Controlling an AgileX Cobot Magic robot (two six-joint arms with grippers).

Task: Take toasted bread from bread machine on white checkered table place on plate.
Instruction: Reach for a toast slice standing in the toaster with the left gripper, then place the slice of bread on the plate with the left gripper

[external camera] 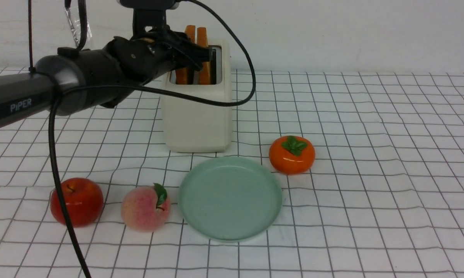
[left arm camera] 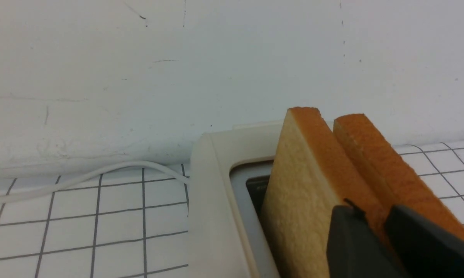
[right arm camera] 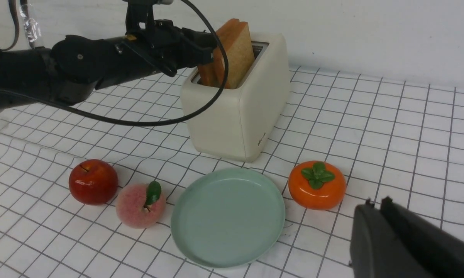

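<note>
My left gripper point(left arm camera: 379, 227) pinches narrowly on the crust of one slice of toasted bread point(left arm camera: 305, 200). Both slices stand in the bread machine point(external camera: 197, 116), at 12 o'clock from the bare plate point(external camera: 230, 199). My right gripper point(right arm camera: 376, 204) is closed, empty; lifting, carrying and placing remain.
</note>
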